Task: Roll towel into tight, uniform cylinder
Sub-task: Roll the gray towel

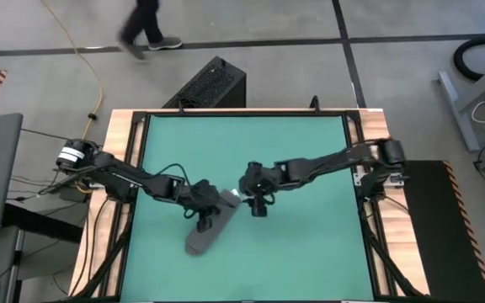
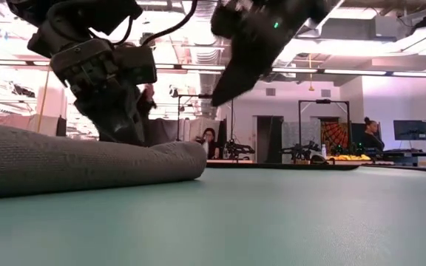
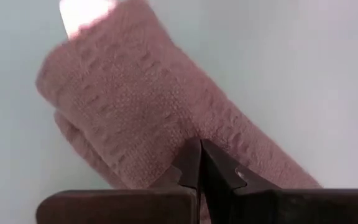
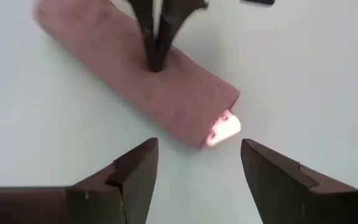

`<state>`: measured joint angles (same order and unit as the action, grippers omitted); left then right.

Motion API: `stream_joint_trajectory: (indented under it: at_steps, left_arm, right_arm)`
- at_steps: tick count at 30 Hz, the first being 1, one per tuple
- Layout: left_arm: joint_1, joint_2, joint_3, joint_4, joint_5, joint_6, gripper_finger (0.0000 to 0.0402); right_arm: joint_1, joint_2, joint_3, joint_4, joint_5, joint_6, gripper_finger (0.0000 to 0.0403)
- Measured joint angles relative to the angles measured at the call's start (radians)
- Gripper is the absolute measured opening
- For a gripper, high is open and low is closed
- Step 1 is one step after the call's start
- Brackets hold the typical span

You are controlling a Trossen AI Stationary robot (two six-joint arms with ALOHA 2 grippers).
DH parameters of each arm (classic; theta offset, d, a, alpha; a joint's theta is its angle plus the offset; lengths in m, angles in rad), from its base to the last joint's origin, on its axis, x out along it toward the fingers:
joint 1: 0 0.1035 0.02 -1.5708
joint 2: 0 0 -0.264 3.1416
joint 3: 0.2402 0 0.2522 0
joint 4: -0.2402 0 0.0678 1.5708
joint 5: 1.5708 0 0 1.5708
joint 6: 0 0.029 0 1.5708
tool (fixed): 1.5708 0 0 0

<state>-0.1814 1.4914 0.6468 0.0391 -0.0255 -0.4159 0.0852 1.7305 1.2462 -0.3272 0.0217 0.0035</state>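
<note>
The dark grey towel (image 1: 210, 229) lies rolled up as a cylinder on the green table mat, slanting from the near left to the far right. It also shows in the low view (image 2: 72, 162) and in both wrist views (image 3: 135, 106) (image 4: 104, 43). A small bright white patch (image 4: 224, 129) shows at its far right end. My left gripper (image 1: 202, 217) is shut, and its tips stand on the roll's top. My right gripper (image 4: 197, 155) is open and empty. It hangs above the mat just past the roll's far right end (image 1: 258, 206). My left gripper sets its shut fingertips (image 4: 157, 61) on the top of the roll (image 3: 185, 127), about midway along it. The fingers come from above, pointing down. The roll lies with its whole length on the mat. I cannot tell whether any cloth is caught between the tips.
The green mat (image 1: 310, 244) has free room on the right and at the far side. A black frame (image 1: 129, 143) runs round it. Beyond the table a black box (image 1: 209, 84) stands on the floor, a person (image 1: 146, 29) walks by, and people sit in the room (image 2: 210, 140).
</note>
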Motion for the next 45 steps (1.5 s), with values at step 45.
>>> stream_joint_trajectory:
  at_steps: [45]
  left_arm:
    - [-0.351,-0.114,-0.031,-0.382,-0.210,-0.408,0.0000]
  right_arm:
    - [0.347,-0.581,-0.459,0.123,0.371,0.424,0.0253]
